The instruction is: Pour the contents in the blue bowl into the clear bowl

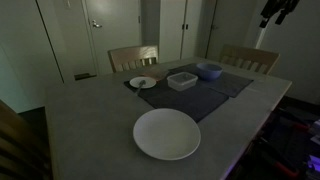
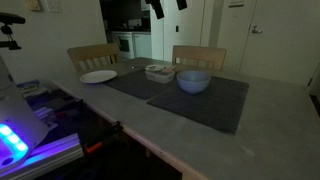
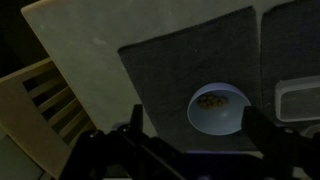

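The blue bowl [image 1: 209,70] sits on a dark placemat in both exterior views [image 2: 193,80]. In the wrist view the bowl [image 3: 218,108] lies below, with brownish bits inside. The clear bowl [image 1: 182,80] stands right beside it, also seen in an exterior view [image 2: 159,71] and at the right edge of the wrist view [image 3: 300,98]. My gripper [image 1: 278,12] hangs high above the table [image 2: 167,5]. In the wrist view my gripper [image 3: 194,115] is open and empty, its fingers framing the blue bowl from far above.
A large white plate [image 1: 167,134] lies on the near part of the table. A small white saucer [image 1: 143,82] sits left of the clear bowl. A white plate [image 2: 98,76] shows near a chair. Two wooden chairs [image 1: 133,57] [image 1: 250,58] stand at the far edge.
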Robot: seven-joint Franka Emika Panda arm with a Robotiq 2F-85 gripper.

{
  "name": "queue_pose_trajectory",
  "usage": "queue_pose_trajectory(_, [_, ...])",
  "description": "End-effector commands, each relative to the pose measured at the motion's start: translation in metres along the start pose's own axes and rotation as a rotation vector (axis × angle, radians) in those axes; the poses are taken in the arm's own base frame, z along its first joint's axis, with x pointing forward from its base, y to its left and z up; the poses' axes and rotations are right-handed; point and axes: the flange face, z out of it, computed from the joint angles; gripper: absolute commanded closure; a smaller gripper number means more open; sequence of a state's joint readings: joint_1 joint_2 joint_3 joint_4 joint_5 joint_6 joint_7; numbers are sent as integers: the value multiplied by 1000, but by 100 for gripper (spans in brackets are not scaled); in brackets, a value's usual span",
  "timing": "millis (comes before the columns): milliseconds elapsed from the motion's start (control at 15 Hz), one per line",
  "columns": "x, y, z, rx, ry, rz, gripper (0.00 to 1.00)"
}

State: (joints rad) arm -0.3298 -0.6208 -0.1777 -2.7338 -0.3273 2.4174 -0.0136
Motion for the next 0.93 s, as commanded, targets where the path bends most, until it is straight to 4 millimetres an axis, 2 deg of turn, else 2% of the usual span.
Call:
queue_pose_trajectory(0, [0, 0, -1, 0, -1, 0, 0])
queue_pose_trajectory(133, [-5, 2, -1, 17, 10, 16, 0])
queue_pose_trajectory(400, [-44, 25, 13, 85, 27, 83, 0])
queue_pose_trajectory(467, [-30, 46, 8, 100, 23, 83, 0])
queue_pose_trajectory(733, [-60, 98, 11, 181, 67, 8, 0])
queue_pose_trajectory(800, [-49, 82, 10, 149, 39, 44, 0])
queue_pose_trajectory(867, [-55, 93, 11, 166, 52, 33, 0])
